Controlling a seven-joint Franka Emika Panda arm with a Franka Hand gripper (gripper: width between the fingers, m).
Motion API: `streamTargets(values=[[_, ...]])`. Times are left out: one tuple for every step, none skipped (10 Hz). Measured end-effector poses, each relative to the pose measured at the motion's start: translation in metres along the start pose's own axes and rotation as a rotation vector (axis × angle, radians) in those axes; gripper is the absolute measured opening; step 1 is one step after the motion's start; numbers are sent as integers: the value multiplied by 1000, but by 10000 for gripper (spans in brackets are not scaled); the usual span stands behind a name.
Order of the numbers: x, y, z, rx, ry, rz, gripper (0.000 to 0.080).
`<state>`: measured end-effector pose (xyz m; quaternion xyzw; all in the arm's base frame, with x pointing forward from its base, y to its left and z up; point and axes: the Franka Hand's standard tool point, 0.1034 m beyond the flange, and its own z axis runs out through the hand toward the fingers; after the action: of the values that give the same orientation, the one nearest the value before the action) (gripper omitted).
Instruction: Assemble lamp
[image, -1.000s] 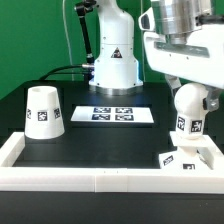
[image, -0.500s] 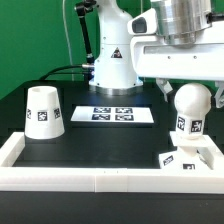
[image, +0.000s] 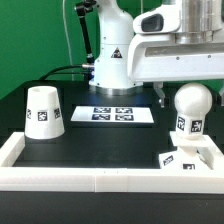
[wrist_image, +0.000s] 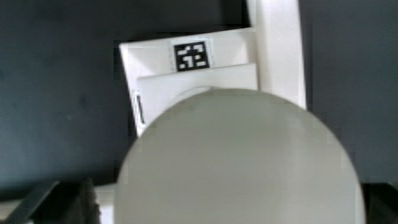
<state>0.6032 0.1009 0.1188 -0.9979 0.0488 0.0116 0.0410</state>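
The ball-topped bulb (image: 190, 108) stands upright on the flat square base (image: 186, 158) at the exterior view's right, against the white wall. My gripper (image: 190, 88) is just above the ball, jaws open and astride its top, holding nothing. In the wrist view the ball (wrist_image: 231, 160) fills the frame between my dark fingers (wrist_image: 50, 205), with the tagged base (wrist_image: 192, 58) beneath it. The cone shade (image: 42, 110) stands alone at the exterior view's left.
The marker board (image: 112, 114) lies flat in the middle at the back. A raised white wall (image: 100, 178) borders the black table at the front and sides. The arm's white pedestal (image: 112, 60) and a black cable stand behind the board.
My gripper has turned while staying just above the bulb's ball. The bulb stays standing on the base. The shade has not moved.
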Motion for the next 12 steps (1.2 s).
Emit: streamTargets(values=[[0, -2, -1, -14, 5, -99, 698], [0, -4, -1, -14, 6, -176, 698], [1, -6, 0, -15, 13, -261, 698], [0, -7, 0, -15, 14, -377, 698], [1, -7, 0, -21, 13, -493, 698], [1, -6, -1, -24, 13, -574, 698], [1, -5, 0, -24, 12, -616, 698], [2, -4, 0, -25, 11, -662, 698], [2, -3, 0, -29, 14, -763, 698], [6, -2, 1, -46, 38, -887, 698], [8, 0, 2, -58, 52, -1002, 698], [8, 1, 2, -66, 53, -1078, 698]])
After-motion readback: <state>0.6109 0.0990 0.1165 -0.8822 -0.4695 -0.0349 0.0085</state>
